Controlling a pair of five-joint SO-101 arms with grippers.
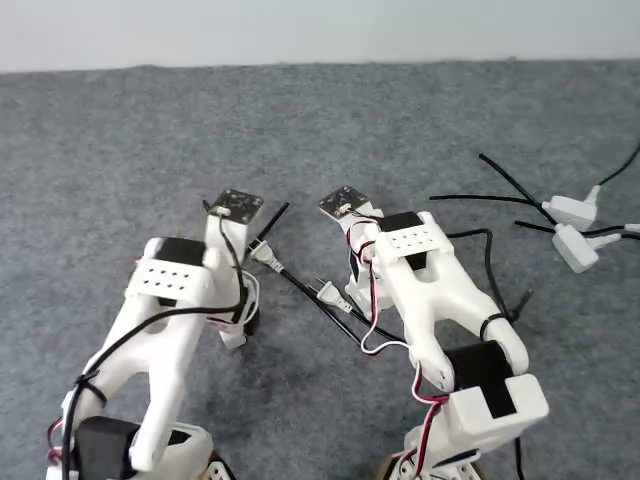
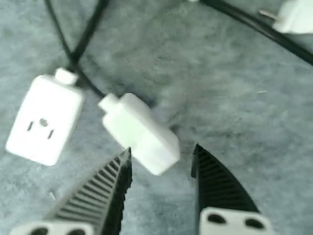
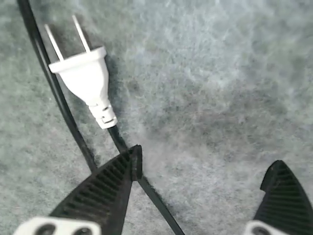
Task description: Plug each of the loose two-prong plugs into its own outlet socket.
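In the left wrist view my left gripper [image 2: 161,154] is open, its fingertips on either side of the near end of a white outlet socket block [image 2: 139,131]. A second socket block [image 2: 43,120] lies beside it, slots facing up. A white plug [image 2: 292,17] lies farther off. In the right wrist view my right gripper [image 3: 205,159] is wide open above the carpet, with a white two-prong plug [image 3: 82,74] lying just beyond one fingertip [image 3: 131,159], on its black cable [image 3: 73,132]. In the high view, two plugs [image 1: 264,254] [image 1: 330,292] lie between the arms.
Two more white socket blocks [image 1: 572,211] [image 1: 575,248] with black cables lie at the far right of the grey carpet [image 1: 120,150]. Black cables [image 1: 320,305] cross between the left arm [image 1: 175,280] and right arm [image 1: 425,262].
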